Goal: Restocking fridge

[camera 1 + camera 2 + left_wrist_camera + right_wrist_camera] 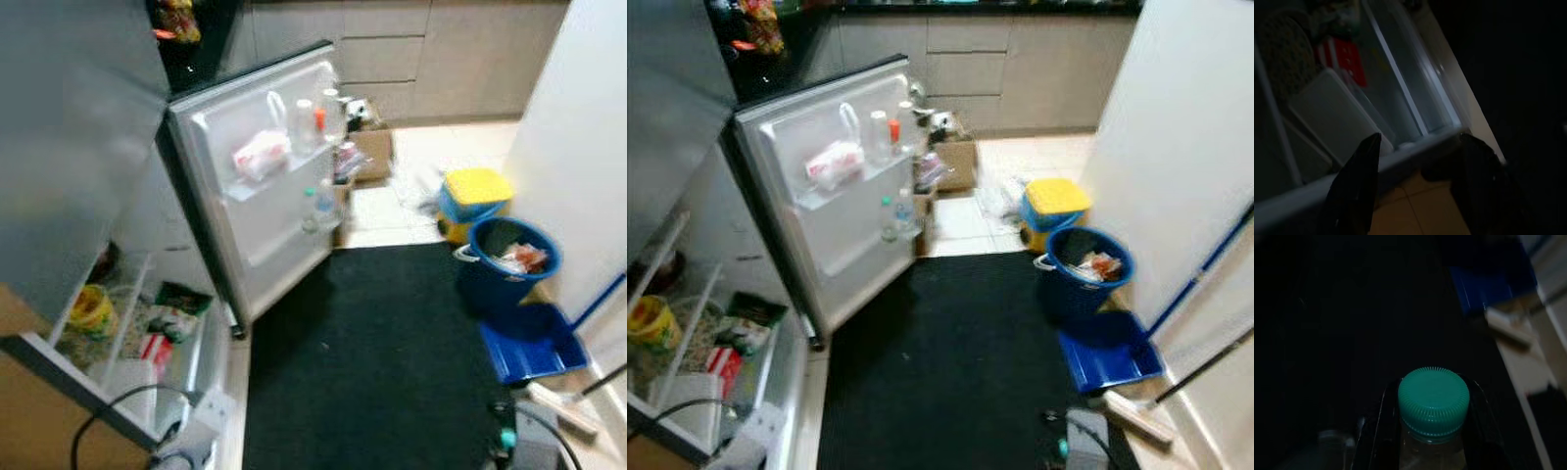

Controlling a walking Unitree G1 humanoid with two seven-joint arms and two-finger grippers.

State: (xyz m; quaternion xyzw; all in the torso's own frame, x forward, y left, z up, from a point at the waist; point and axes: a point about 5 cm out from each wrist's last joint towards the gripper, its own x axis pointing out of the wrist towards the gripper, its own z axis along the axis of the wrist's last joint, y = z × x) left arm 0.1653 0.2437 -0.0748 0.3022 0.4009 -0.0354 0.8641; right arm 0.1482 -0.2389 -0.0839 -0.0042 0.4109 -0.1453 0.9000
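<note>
While I am standing on the dark mat before the open fridge (147,323), my right gripper (1430,431) is pinching a bottle (1433,406) by its neck, low and well right of the fridge. My left gripper (1415,181) is hanging spread by the fridge's bottom shelf. I judge I am carrying; next, reaching the door rack (269,171).
</note>
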